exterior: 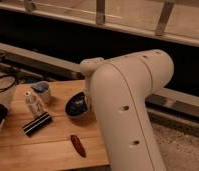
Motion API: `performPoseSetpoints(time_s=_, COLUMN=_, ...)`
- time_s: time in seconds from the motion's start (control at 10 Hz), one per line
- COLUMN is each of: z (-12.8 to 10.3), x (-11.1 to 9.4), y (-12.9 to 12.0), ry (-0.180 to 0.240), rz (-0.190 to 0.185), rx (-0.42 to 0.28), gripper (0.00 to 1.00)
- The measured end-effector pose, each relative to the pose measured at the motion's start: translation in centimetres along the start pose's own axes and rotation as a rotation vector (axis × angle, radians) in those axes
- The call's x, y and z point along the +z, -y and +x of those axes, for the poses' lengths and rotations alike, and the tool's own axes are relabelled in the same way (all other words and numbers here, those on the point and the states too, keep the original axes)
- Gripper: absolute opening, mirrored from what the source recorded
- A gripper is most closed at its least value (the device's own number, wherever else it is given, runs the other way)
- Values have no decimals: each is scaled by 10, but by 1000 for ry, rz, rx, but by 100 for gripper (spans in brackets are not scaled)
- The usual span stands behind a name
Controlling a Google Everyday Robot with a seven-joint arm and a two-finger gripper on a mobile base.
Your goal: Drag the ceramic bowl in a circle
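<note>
Here the ceramic bowl sits just beside the arm-hidden gripper.

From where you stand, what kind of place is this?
Probably a test kitchen or lab counter: a wooden tabletop holds the ceramic bowl, a small cup and a dark block, beside glass panels. The gripper is hidden behind the robot arm.

White arm bent forward, gripper hidden (behind the arm)
</note>
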Motion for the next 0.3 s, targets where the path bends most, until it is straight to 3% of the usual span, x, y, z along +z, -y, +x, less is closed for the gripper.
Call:
performPoseSetpoints(time_s=0.1, z=-5, x=-2, y=-1, ry=1, rz=-1, rx=-1, gripper=64)
performPoseSetpoints(time_s=0.3, z=-6, x=-1, y=-3, ry=-3, rz=-5, rx=-2, gripper=64)
